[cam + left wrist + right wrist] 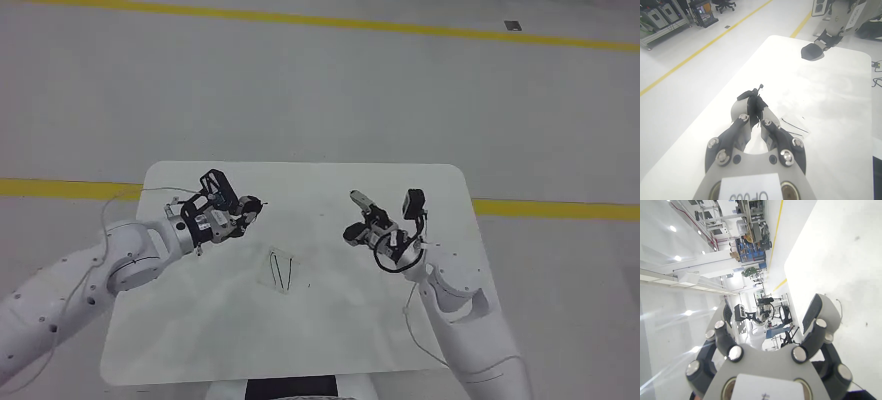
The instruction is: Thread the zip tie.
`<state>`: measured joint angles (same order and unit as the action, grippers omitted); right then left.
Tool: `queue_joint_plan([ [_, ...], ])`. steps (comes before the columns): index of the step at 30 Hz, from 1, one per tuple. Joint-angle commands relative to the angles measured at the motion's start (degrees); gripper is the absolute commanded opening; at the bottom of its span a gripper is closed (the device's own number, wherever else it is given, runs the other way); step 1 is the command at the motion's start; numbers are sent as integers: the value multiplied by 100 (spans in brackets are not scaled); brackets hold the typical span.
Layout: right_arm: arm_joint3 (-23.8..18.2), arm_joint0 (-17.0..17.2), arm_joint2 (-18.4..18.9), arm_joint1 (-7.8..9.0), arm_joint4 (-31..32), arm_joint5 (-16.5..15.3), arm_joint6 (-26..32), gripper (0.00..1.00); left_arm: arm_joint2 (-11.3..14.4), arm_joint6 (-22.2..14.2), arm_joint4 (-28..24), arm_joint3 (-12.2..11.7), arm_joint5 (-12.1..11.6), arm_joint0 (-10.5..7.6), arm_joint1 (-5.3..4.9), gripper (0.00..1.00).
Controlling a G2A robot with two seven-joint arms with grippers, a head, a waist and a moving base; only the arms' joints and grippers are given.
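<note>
The left gripper [755,97] clenches the zip tie [759,88], its long axis along the fingers, head jutting toward the right gripper [360,212], released, centre-right in the top view

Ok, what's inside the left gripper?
A black zip tie, pinched in the shut left gripper. Its head sticks out in front and a short bit shows behind; the stretch inside the grip is hidden.

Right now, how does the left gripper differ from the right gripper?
The left gripper has its jaws shut; the right gripper has them wide open. The left gripper holds a black zip tie, head poking out; the right gripper holds nothing. Both hang above the white table, either side of the loose zip ties.
</note>
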<state>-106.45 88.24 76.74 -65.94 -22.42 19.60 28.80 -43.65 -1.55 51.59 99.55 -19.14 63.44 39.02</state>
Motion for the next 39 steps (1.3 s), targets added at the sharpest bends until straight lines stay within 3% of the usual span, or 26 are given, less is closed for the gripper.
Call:
queue_joint_plan([
  [1,218,-150,-137,6,-276,-12,138,100,41,-57,338,53,101,6,23,0],
  [7,831,-604,-606,138,-773,-12,448,100,196,-125,1204,112,240,-5,100,0],
  [13,1432,-1138,-1283,368,-1566,-12,480,100,302,10,1613,60,91,-59,188,0],
  [21,1432,-1138,-1283,368,-1566,-12,480,100,310,-24,1771,28,101,-93,213,0],
  [26,1745,-1215,-1561,350,-2323,-12,720,100,320,-33,1925,1,99,-86,250,0],
  [33,2152,-1870,-2434,483,-3432,-12,456,100,322,-18,2118,-18,-19,-81,305,0],
  [39,2070,-2394,-3151,666,-4274,-12,-68,100,293,-175,2162,1,-1,-45,345,0],
])
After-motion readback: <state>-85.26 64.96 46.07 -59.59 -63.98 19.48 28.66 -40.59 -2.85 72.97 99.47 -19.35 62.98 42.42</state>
